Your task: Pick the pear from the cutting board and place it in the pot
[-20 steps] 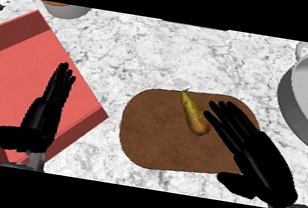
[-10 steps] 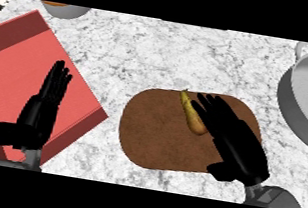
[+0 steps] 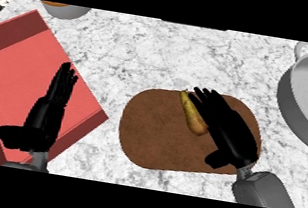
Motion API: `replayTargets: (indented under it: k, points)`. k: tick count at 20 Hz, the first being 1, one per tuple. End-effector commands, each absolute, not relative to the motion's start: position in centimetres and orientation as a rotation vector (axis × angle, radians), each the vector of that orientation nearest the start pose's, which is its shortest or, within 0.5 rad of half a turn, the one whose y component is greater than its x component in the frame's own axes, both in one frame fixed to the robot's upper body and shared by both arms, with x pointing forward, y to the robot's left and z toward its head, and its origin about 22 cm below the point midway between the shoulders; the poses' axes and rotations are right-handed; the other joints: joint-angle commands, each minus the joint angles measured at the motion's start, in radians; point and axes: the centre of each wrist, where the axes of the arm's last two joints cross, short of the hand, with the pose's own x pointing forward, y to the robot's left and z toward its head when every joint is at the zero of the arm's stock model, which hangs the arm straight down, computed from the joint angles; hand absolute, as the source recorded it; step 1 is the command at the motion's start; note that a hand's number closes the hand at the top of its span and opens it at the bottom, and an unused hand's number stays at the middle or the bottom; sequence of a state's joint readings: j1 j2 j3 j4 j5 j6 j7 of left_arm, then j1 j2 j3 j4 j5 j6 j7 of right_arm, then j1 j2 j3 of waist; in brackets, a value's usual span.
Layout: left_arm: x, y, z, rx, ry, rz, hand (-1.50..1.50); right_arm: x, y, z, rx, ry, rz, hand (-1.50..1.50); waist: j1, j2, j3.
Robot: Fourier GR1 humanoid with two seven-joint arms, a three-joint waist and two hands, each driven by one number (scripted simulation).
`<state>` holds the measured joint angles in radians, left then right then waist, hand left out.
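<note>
Shifting left vs prev frame, right hand, fingers straight, partly covers pear on cutting board.

Right hand: over the middle of the counter, right of centre. The fingers are straight and held close together. They point toward the far edge and lean slightly left. Nothing is curled or pinched.

Right forearm: grey. It enters from the near edge, right of centre, and angles up and left to the wrist.

Left hand: at the left side of the counter, near the near edge, resting. Its fingers are straight and together, pointing toward the far edge. The thumb sticks out to the left, low by the wrist.

Left forearm: only a short grey stub shows at the near edge.
</note>
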<state>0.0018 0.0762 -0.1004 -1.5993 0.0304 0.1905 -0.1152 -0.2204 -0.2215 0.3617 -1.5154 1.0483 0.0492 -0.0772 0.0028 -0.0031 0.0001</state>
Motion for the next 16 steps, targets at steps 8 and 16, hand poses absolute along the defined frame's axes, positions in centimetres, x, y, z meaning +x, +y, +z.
replayTargets:
  k: [8, 16]
  points:
    - [23.2, 22.1, 1.5, 0.096, -1.693, 0.025, 0.0, 30.8, -16.3, 1.5, -0.714, -1.628, 1.381, -1.5, 0.005, 0.003, 0.0]
    - [24.7, 23.6, 0.8, 0.113, -1.702, 0.058, 0.0, 30.6, -16.9, -0.1, -0.842, -1.84, 1.369, 1.5, 0.003, 0.004, 0.0]
